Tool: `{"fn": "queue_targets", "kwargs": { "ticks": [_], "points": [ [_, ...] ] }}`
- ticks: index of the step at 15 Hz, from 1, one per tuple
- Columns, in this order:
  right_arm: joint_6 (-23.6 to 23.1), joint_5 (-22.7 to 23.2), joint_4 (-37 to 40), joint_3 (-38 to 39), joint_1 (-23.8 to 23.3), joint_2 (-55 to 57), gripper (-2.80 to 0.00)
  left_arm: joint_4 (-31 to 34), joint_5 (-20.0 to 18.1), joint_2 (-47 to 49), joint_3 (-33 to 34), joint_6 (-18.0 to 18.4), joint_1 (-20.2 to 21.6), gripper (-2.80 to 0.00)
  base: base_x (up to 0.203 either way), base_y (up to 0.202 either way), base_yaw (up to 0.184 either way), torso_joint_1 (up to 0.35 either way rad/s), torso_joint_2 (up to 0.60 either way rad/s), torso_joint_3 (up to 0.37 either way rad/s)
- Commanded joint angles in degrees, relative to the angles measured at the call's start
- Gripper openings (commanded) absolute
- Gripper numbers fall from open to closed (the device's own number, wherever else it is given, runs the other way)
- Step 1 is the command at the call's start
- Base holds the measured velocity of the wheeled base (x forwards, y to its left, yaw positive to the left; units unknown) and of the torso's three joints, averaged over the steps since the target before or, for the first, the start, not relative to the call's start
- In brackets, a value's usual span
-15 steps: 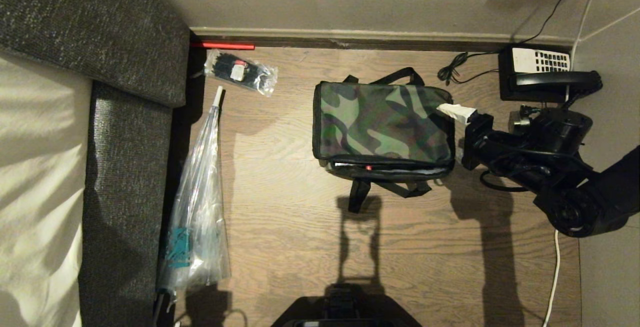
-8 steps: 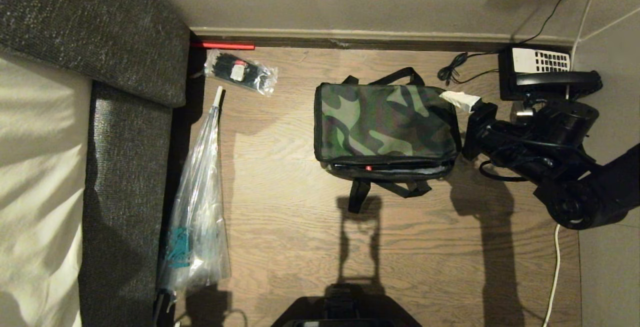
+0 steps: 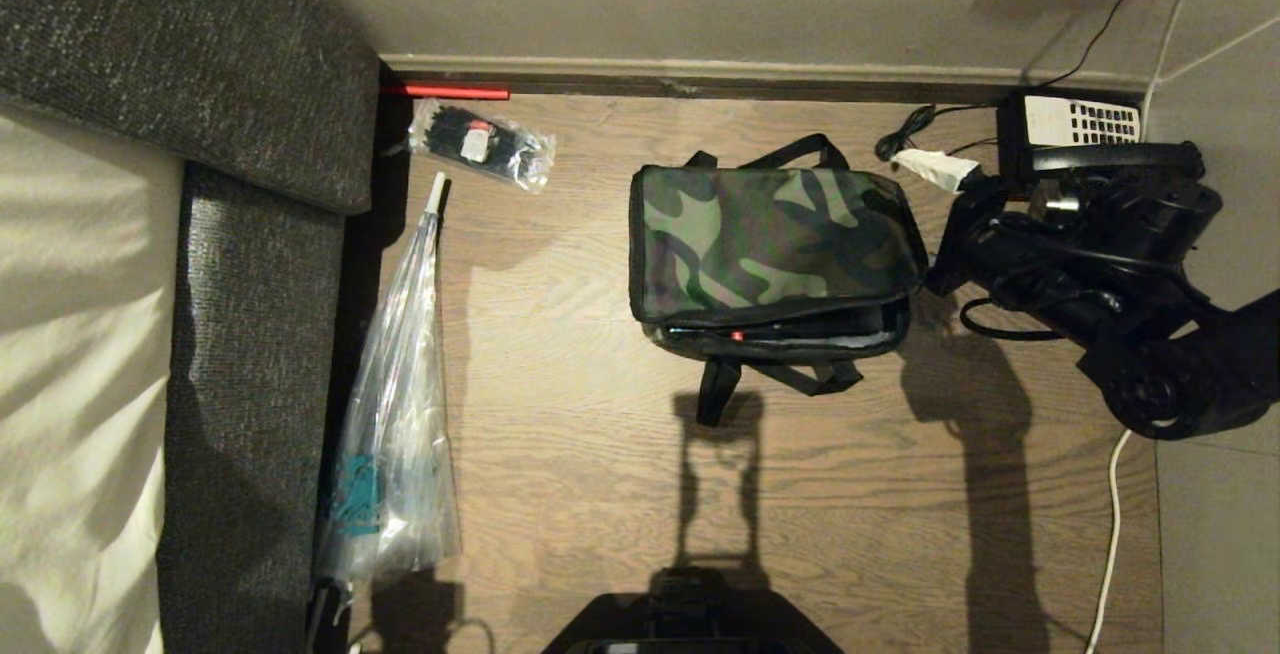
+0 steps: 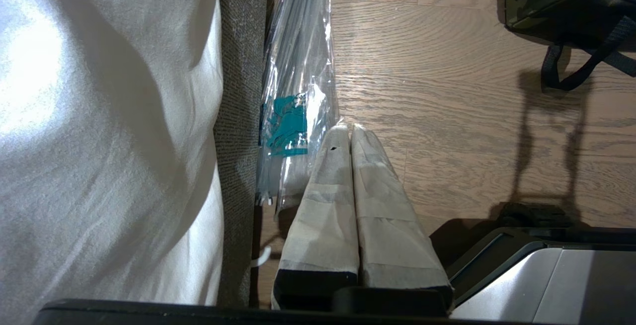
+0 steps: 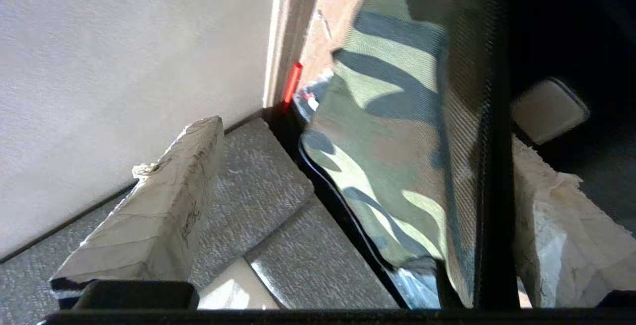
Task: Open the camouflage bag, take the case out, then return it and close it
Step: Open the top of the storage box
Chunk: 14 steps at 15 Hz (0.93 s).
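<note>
The camouflage bag (image 3: 765, 244) lies flat on the wooden floor, its black straps at the far and near sides. My right gripper (image 3: 922, 224) is at the bag's right end and stands open. One taped fingertip (image 3: 935, 167) shows above the lid; the other is hidden under it. In the right wrist view the lid's black-trimmed edge (image 5: 489, 181) runs between the wide-apart fingers (image 5: 164, 205) of the right gripper (image 5: 357, 215). The lid's near right corner is raised, showing a dark gap (image 3: 870, 319). The case is hidden in the dark interior. My left gripper (image 4: 350, 128) is shut, parked low beside the sofa.
A black telephone (image 3: 1080, 144) with a coiled cable sits against the wall just beyond my right arm. The grey sofa (image 3: 250, 234) fills the left side. Beside it lie a long clear plastic sleeve (image 3: 395, 414) and a small packet (image 3: 480, 144). A white cord (image 3: 1105, 534) trails at right.
My right gripper has swung toward the wall while the wrist rolled. The lid's near right corner has lifted, widening the gap along the bag's front. The left arm stayed still.
</note>
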Motion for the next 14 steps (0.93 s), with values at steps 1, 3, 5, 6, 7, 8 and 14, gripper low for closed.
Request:
{"fn": "queue_targets", "kwargs": {
  "ticks": [1, 3, 5, 6, 7, 8, 14],
  "points": [
    [0.39, -0.02, 0.04, -1.30, 0.01, -0.73, 0.00, -0.01, 0.01, 0.00, 0.04, 0.01, 0.00, -2.80, 0.000, 0.000, 0.000, 0.000, 0.00, 0.000],
    [0.36, -0.28, 0.22, -2.94, -0.07, -1.33, 0.00, -0.01, 0.01, 0.00, 0.00, 0.01, 0.00, -2.80, 0.000, 0.000, 0.000, 0.000, 0.00, 0.000],
    [0.30, -0.21, 0.23, -3.28, -0.07, -2.04, 0.00, -0.01, 0.01, 0.00, 0.00, 0.01, 0.00, -2.80, 0.000, 0.000, 0.000, 0.000, 0.00, 0.000],
    [0.30, -0.21, 0.54, -3.32, -0.07, -2.52, 0.00, -0.01, 0.01, 0.00, 0.00, 0.01, 0.00, -2.80, 0.000, 0.000, 0.000, 0.000, 0.00, 0.000],
    [0.24, -0.30, 1.06, -3.62, -0.07, -2.69, 0.00, -0.01, 0.01, 0.00, 0.00, 0.01, 0.00, -2.80, 0.000, 0.000, 0.000, 0.000, 0.00, 0.000],
    [0.30, -0.38, 1.21, -4.14, -0.07, -2.87, 0.00, -0.01, 0.01, 0.00, 0.00, 0.01, 0.00, -2.80, 0.000, 0.000, 0.000, 0.000, 0.00, 0.000],
    [-3.03, -0.21, 1.41, -8.45, -1.10, -3.72, 0.00, -0.01, 0.01, 0.00, 0.00, 0.01, 0.00, -2.80, 0.000, 0.000, 0.000, 0.000, 0.00, 0.000]
  ]
}}
